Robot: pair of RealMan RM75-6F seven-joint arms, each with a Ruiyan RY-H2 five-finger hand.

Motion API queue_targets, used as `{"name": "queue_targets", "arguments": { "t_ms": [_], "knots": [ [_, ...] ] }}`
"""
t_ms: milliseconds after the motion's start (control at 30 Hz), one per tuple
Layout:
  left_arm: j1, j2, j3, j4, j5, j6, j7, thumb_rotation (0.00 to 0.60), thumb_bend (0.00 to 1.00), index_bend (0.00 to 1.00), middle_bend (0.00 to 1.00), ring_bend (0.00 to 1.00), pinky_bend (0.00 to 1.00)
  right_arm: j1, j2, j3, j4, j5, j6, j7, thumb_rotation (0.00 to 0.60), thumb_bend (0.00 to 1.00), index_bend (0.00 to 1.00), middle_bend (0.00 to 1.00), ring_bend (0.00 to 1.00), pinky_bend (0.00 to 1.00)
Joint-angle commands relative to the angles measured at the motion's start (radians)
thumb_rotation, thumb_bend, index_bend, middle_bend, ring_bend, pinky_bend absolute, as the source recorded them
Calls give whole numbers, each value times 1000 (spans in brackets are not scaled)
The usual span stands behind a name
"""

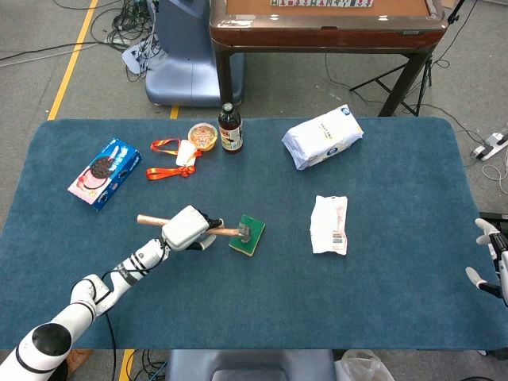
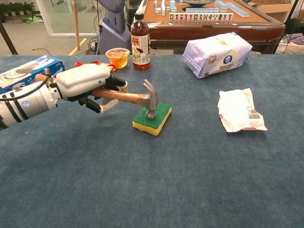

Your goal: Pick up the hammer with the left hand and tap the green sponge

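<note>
Left hand clamping hammer handle at frame left-centre; head pressing green sponge. Right hand idling at right edge, fingers apart, holding nothing.

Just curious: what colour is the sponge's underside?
Yellow, under the green top of the sponge; the chest view shows it best.

Count: 1 hammer, 1 green sponge, 1 dark sauce bottle, 1 jelly cup, 1 Oreo box, 1 red ribbon w/ tag, 2 white pkgs: big wipes pack, small flat pouch.
</note>
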Motion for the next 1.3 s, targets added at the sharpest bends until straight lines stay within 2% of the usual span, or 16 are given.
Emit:
{"name": "queue_targets", "arguments": {
  "t_ms": [33, 200, 467, 633, 967, 1133, 1300],
  "knots": [
    [2, -13, 20, 25, 2, -10, 10, 600, 531, 705, 846, 785, 1000, -2, 0, 0, 2, 0, 3, 2, 600, 181, 206, 395, 277, 276],
    [8, 1, -27, -21, -51, 45, -71, 600, 531, 705, 846, 785, 1000, -8, 0, -1, 5, 3, 10, 7, 600, 181, 206, 395, 277, 276],
    [-7, 60, -82, -168, -104, 74, -98, 600, 531, 702, 842, 782, 1000, -5, -6, 0, 10, 2, 7, 10, 600, 181, 206, 396, 277, 276],
    [-12, 47, -60, -151, -89, 56, -39, 600, 531, 701, 841, 780, 1000, -6, -4, 0, 9, 4, 7, 9, 600, 181, 206, 396, 277, 275],
    [-20, -40, 36, 30, -27, -26, 47, 600, 531, 702, 842, 780, 1000, -16, 3, -2, -1, 10, 15, 4, 600, 181, 205, 395, 277, 275],
    [-18, -36, 33, 24, -36, -6, 29, 600, 531, 703, 843, 780, 1000, -18, 2, -1, 0, 11, 17, 5, 600, 181, 206, 395, 277, 276],
    [-13, 7, -11, -52, -74, 54, -44, 600, 531, 704, 844, 780, 1000, -16, -1, 0, 4, 10, 15, 9, 600, 181, 206, 396, 277, 276]
  ]
}}
